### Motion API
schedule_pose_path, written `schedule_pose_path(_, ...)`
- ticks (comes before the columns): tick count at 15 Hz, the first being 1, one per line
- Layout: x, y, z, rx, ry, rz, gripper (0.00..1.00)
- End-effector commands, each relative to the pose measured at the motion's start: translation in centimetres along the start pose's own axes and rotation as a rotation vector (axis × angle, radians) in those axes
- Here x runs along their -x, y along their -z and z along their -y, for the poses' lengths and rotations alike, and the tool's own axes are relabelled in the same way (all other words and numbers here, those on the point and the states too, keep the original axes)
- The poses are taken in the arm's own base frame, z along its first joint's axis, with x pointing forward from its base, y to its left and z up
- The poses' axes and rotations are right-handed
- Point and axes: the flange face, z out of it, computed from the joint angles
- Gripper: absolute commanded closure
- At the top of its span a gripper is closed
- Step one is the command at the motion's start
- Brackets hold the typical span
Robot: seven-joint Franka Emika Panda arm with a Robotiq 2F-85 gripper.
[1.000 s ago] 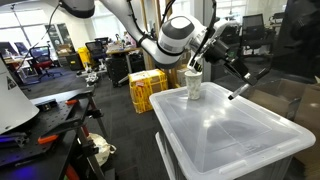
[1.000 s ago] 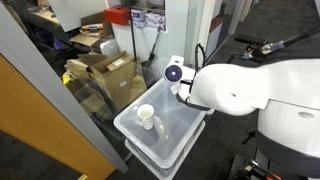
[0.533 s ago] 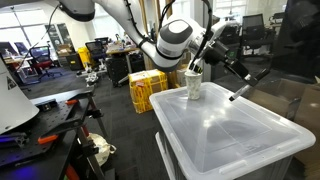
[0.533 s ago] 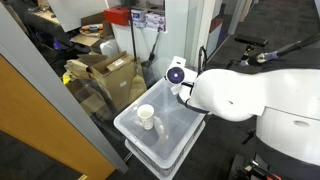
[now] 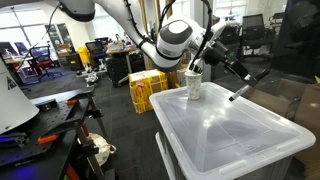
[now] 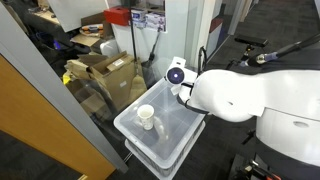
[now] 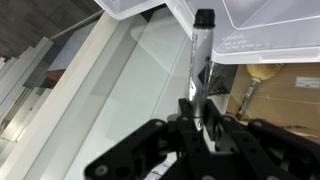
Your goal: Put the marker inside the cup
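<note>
The whitish cup (image 5: 193, 87) stands upright on the far corner of a translucent plastic bin lid (image 5: 235, 135); it also shows in an exterior view (image 6: 146, 118). My gripper (image 5: 197, 66) hangs off to the side of the cup. In the wrist view my gripper (image 7: 197, 108) is shut on the slim silver marker (image 7: 200, 55), which sticks out straight from between the fingers. The marker's tip is outside the cup. In an exterior view the white arm (image 6: 235, 95) hides the gripper.
The bin (image 6: 170, 140) stands on a stack beside a glass partition. A yellow crate (image 5: 147, 88) sits on the floor behind it. Cardboard boxes (image 6: 110, 72) lie behind the glass. A workbench (image 5: 40, 110) with tools is at the side.
The arm has held still. The marker stays in the gripper off to the side of the cup.
</note>
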Motion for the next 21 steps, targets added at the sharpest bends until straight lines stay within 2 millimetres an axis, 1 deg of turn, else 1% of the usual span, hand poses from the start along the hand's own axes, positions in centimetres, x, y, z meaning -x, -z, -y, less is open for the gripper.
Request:
schedule_pose_path(1, -0.3, 0.9, 0.6, -0.001, -0.003, -0.046, 0.95)
schedule_pose_path(11, -1.5, 4.6, 3.3, -0.029, 0.013, -0.174, 0.95)
schedule_pose_path(20, -0.9, 6.9, 5.0, -0.056, 0.020, -0.267, 0.95)
schedule_pose_path(21, -1.3, 7.9, 4.2, -0.060, 0.021, -0.265, 0.95)
